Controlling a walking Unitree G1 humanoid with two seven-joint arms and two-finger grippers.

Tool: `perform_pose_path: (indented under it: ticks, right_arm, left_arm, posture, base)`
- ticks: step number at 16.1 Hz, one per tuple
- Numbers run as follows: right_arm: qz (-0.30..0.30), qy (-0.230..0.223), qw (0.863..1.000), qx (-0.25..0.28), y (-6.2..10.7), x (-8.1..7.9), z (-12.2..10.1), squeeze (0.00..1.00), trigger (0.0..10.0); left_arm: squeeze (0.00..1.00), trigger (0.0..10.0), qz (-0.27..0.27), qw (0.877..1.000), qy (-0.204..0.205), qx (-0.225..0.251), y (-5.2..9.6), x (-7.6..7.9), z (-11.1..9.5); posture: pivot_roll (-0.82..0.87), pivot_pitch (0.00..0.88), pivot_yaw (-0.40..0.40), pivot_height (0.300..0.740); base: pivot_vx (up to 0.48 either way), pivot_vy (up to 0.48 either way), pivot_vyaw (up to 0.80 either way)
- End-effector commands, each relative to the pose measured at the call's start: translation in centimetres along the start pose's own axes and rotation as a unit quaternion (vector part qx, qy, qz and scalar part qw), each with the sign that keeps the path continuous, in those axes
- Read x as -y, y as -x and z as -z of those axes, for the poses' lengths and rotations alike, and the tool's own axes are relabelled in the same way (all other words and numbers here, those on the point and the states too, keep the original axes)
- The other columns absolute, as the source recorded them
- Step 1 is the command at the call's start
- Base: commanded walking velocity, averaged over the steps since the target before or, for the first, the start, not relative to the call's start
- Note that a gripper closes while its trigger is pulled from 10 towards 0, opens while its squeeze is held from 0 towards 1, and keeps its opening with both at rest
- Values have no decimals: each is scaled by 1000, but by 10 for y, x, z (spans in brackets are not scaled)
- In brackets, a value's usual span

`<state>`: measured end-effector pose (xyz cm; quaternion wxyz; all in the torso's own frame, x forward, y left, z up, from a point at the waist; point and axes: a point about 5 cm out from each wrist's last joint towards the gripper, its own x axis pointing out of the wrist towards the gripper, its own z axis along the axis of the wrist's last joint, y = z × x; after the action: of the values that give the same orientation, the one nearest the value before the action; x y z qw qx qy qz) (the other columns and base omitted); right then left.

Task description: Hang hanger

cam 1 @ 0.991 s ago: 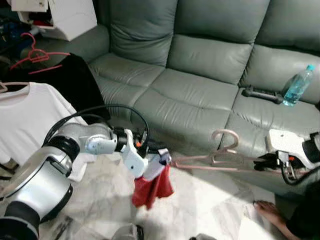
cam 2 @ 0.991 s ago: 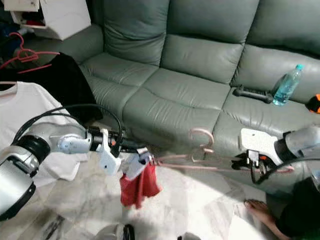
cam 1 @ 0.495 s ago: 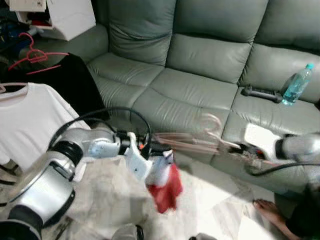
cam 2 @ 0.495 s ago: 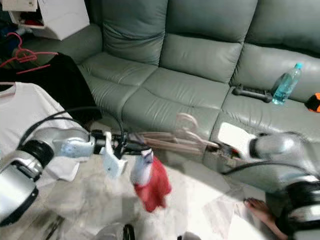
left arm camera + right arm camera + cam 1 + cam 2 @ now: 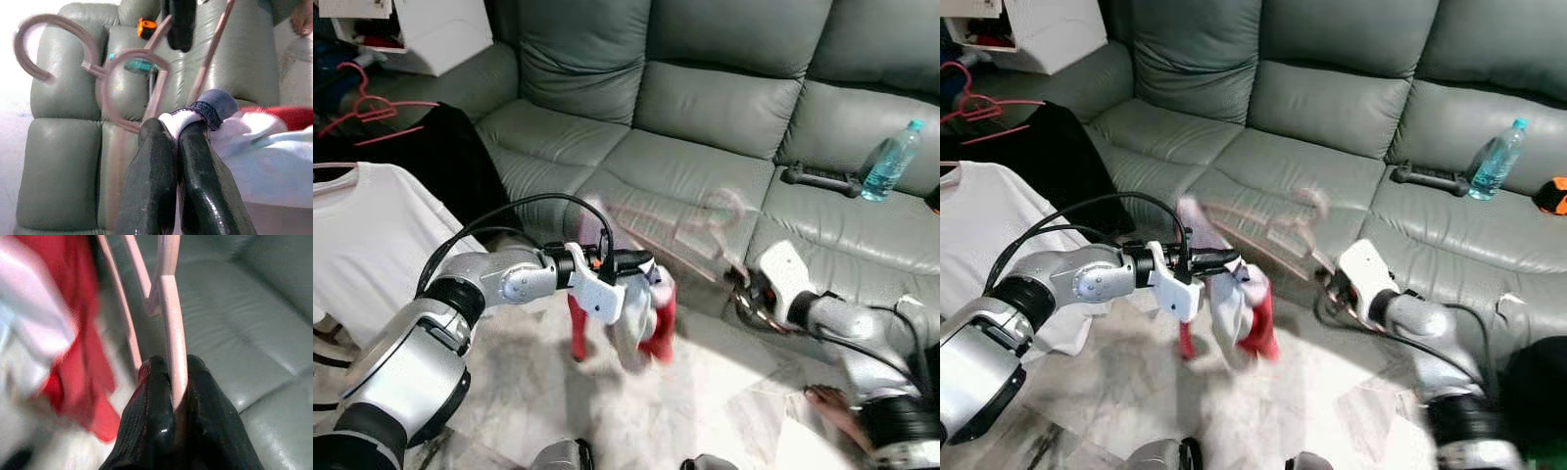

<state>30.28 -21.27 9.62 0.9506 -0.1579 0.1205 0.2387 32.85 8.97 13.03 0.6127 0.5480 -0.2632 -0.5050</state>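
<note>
Swinging up and toward the left since the earlier frames, the pink hanger [image 5: 680,230] is now tilting across the front of the sofa [image 5: 705,117], blurred by motion, with its hook up above the seat cushions. Its far end is being held by the right end effector [image 5: 172,382], whose two black fingers [image 5: 151,396] are pressed against the hanger's bar from both sides; that arm is now reaching in from lower right, closer to the middle than before. At the hanger's other end, the left end effector [image 5: 176,142] is pinching the collar of a red and white garment [image 5: 641,308], which is dangling just below it over the pale floor [image 5: 724,401].

Beyond the right end effector, a clear water bottle [image 5: 891,162] is standing on the sofa seat beside a dark remote-like object [image 5: 820,178]. Well to the left of the left end effector, a white shirt [image 5: 367,235] and a black garment [image 5: 440,152] are hanging, with a red hanger [image 5: 367,108] above them.
</note>
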Motion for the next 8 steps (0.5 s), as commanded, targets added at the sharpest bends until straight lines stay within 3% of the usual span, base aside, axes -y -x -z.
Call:
perform_pose_path:
  ticks: [1, 2, 4, 5, 7, 8]
  right_arm:
    - [43, -12, 998, 37, 0, 7, -16, 0, 10000]
    - [65, -23, 996, 58, -1, 7, -22, 0, 10000]
    - [139, -114, 973, 147, 0, 11, -49, 0, 10000]
    - [143, -153, 962, 173, -1, 8, -59, 0, 10000]
    - [94, -202, 946, 234, -4, -6, -93, 0, 10000]
    - [46, -218, 940, 259, -4, -15, -111, 0, 10000]
  left_arm:
    - [0, 10000, -7, 1000, -3, 26, -7, 1, -8]
    - [0, 10000, -13, 1000, 2, 18, -7, 1, -7]
    - [0, 10000, -44, 998, 13, -49, -10, -5, 6]
    - [0, 10000, -67, 993, 34, -93, -11, -8, 14]
    - [0, 10000, -119, 962, 131, -210, -9, -1, 34]
    - [0, 10000, -133, 948, 166, -236, -8, 5, 38]
  posture:
    - [-62, 87, 65, 740]
    - [-66, 84, 63, 740]
    - [-70, 81, 62, 740]
    - [-73, 70, 60, 740]
    - [-77, 63, 58, 740]
    - [-81, 59, 56, 740]
  base:
    - [0, 0, 0]
    - [0, 0, 0]
    - [0, 0, 0]
    - [0, 0, 0]
    - [0, 0, 0]
    - [0, 0, 0]
